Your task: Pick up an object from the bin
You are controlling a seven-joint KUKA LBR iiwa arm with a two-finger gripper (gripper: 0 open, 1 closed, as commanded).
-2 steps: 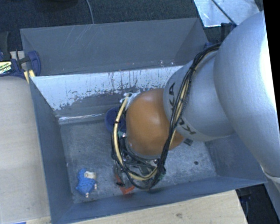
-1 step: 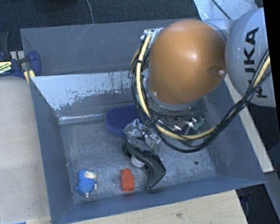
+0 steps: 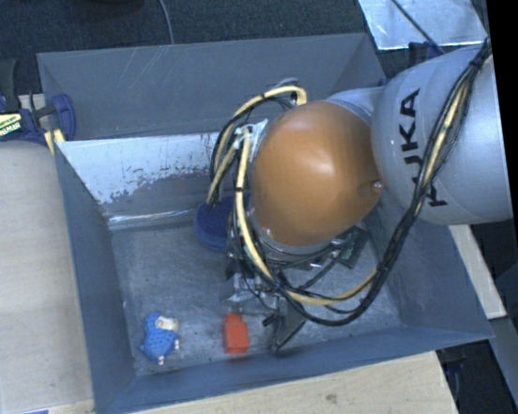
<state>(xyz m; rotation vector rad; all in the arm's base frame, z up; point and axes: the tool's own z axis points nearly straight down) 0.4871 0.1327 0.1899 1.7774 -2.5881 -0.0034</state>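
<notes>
Pincer [image 3: 273, 330] low over bin [image 3: 101, 298] floor, close to wall at view's bottom; opening masked by cover [image 3: 311, 171] and cables [image 3: 234, 157], cannot tell; nothing seen held. Nearest thing: red block [image 3: 235, 335], just beside pincer on view's left. Block small; judged stiff, light, flat-sided, not fragile; best taken across short width at mid-length. Long axis runs roughly bottom wall to far wall; ends look alike, no clear heading. Blue toy [image 3: 160, 337] further left, apart; dark blue thing [image 3: 210, 225] part hidden by arm.
</notes>
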